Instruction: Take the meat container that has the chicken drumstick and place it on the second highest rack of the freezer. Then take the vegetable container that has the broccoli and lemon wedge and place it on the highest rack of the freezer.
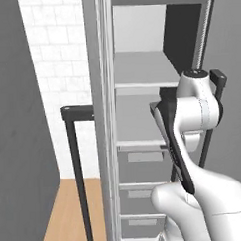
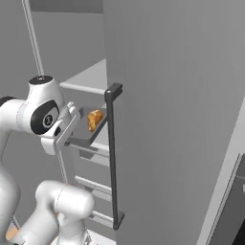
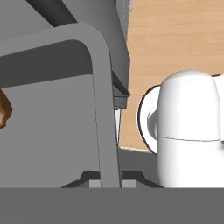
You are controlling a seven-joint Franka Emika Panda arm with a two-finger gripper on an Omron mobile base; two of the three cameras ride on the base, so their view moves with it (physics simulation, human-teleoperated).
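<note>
The pincer (image 3: 107, 181) was clamped on the rim of the tray (image 2: 86, 136), which hung level at the front of the freezer (image 2: 158, 119), beside its handle (image 2: 112, 158). The drumstick (image 2: 94, 119) lay in it. A good placement (my judgement) would slide it flat onto the second shelf (image 1: 140, 126), clear of the upper shelf (image 1: 140, 72).

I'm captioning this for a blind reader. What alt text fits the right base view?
A white robot arm holds a grey tray carrying a chicken drumstick at the open freezer, by the lower of two light grey shelves. The upper shelf is above it, and a dark bar handle runs down the freezer door in front.
</note>
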